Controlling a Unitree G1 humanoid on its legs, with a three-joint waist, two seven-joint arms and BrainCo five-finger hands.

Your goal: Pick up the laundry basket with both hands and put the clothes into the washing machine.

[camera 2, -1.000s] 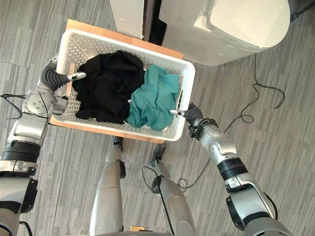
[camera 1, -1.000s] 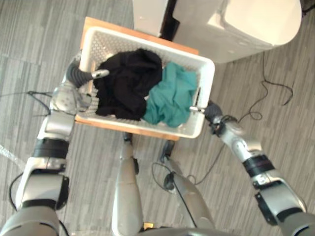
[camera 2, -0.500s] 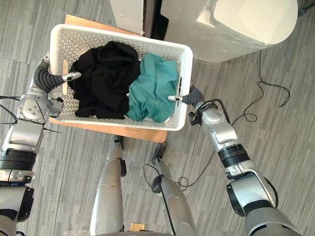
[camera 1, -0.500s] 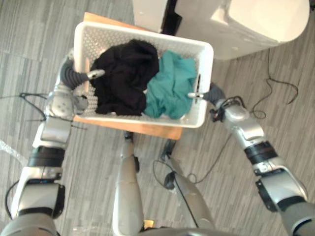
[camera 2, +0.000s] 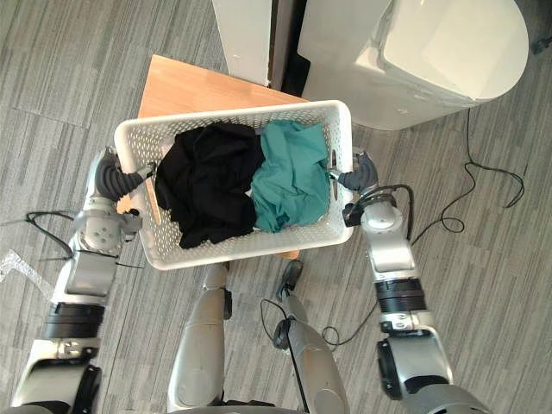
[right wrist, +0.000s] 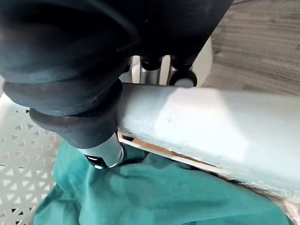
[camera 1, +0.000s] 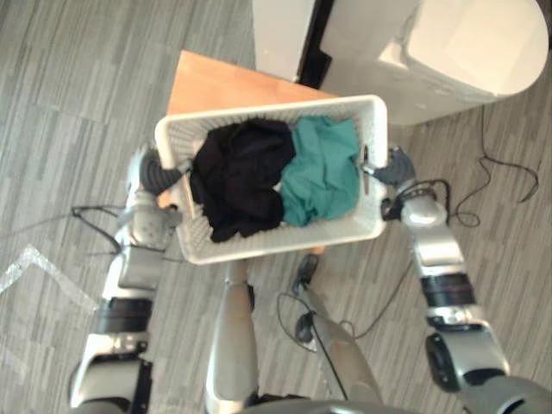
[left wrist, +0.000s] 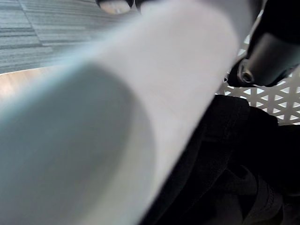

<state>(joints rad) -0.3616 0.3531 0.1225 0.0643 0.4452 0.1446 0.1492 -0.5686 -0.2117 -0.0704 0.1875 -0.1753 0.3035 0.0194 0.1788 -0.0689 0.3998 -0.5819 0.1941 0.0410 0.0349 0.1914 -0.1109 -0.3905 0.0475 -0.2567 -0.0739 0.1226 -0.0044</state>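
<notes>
A white perforated laundry basket (camera 2: 233,114) hangs tilted in front of me, clear of the wooden table (camera 2: 190,82). Inside lie black clothes (camera 2: 207,185) on the left and a teal garment (camera 2: 289,177) on the right. My left hand (camera 2: 112,179) grips the basket's left end, its thumb (left wrist: 267,56) hooked over the rim (left wrist: 140,93) above the black clothes (left wrist: 225,164). At the right end my right hand (camera 2: 360,168) is shut on the rim (right wrist: 211,122), thumb (right wrist: 101,154) inside over the teal garment (right wrist: 154,192).
A white washing machine (camera 2: 431,43) stands at the back right, its lid down. To its left stands a white cabinet (camera 2: 246,34) with a dark gap between them. Grey striped carpet (camera 2: 69,69) surrounds the table.
Both hands have closed on the basket's ends. The basket has come off the table towards me and turned, uncovering the back left part of the tabletop. The camera has shifted too.
</notes>
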